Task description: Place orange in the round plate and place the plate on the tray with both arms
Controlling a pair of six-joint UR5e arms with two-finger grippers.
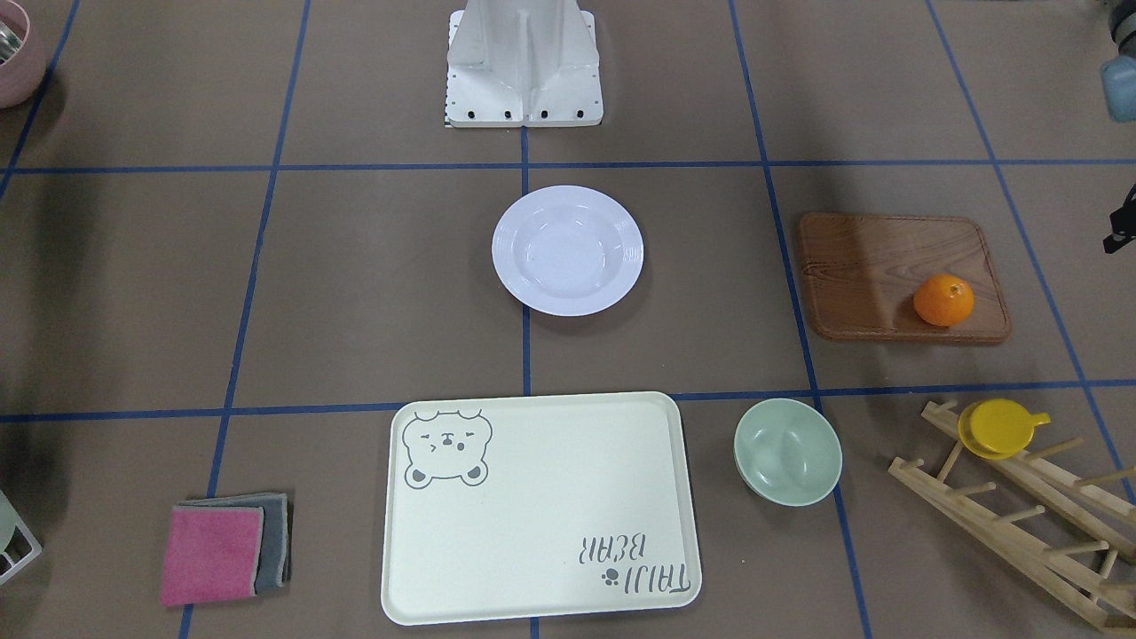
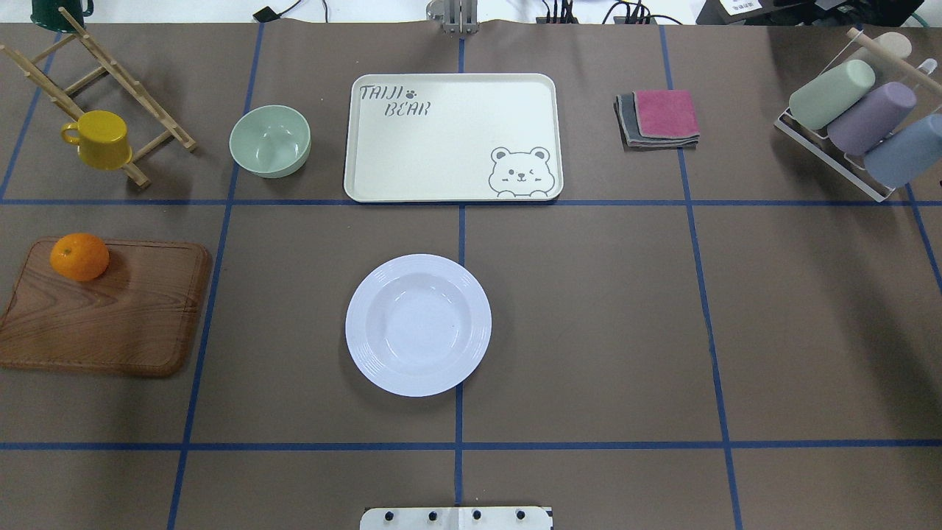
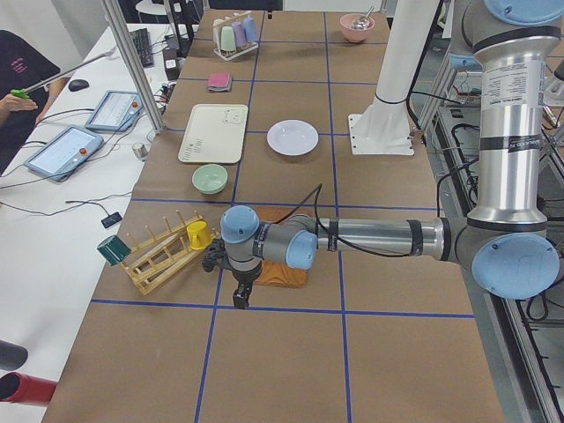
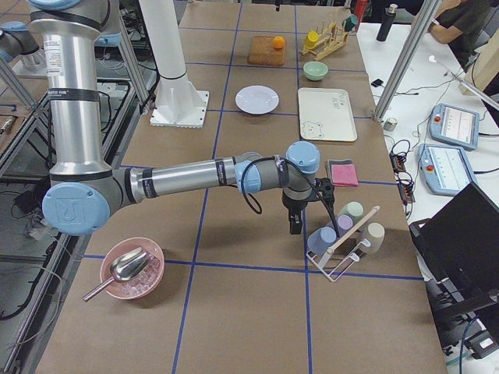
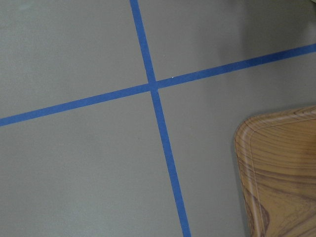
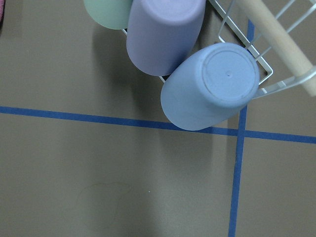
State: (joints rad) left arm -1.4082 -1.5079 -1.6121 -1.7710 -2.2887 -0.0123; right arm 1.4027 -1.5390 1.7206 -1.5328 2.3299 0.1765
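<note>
The orange [image 2: 79, 256] [image 1: 943, 299] sits on a corner of a brown wooden board [image 2: 110, 309] at the table's left. In the middle of the table lies the round plate [image 2: 418, 324] [image 1: 568, 250], white and empty. Beyond it is the cream tray [image 2: 441, 147] [image 1: 532, 497], bare. My left gripper [image 3: 240, 295] hangs pointing down just off the board's outer end. I cannot tell if it is open or shut. The left wrist view shows only a corner of the board [image 5: 281, 173]. My right gripper [image 4: 295, 222] hangs beside a cup rack at the far right, its state unclear.
A pale-green bowl [image 2: 270, 140] stands left of the tray, with a yellow cup [image 2: 99, 138] on a wooden rack beyond it. Folded pink and grey cloths [image 2: 659, 118] lie to the tray's right. The wire rack holds four cups [image 2: 854, 110]. A pink bowl with a scoop [image 4: 131, 269] sits past the right arm.
</note>
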